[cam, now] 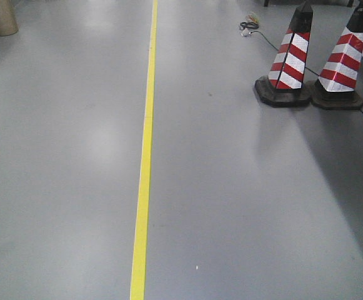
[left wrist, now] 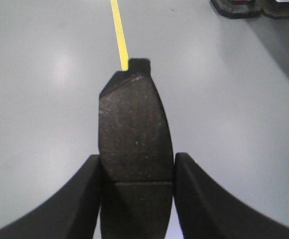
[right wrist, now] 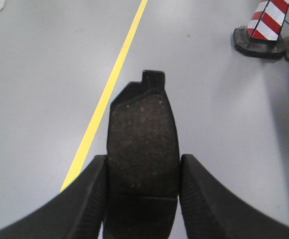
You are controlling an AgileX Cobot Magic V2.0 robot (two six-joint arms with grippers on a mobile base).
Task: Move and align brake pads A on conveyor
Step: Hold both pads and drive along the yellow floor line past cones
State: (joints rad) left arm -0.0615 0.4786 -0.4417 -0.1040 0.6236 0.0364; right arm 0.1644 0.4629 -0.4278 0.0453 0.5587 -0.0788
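Pinching the left brake pad [left wrist: 134,122], the left pincer [left wrist: 137,167] is holding it above the floor [left wrist: 45,99]; the right pincer [right wrist: 143,167] is clamping the right brake pad [right wrist: 143,124]. Conveyor unseen: firm, level grips seem wise.

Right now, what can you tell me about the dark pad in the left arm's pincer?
The pad is a flat, oblong, dark grey-brown slab with a gritty, speckled face, gently curved sides, a thin groove across it and a small square tab at its far end. The left pincer grips both its long edges, holding it above the grey floor; nothing else touches it.
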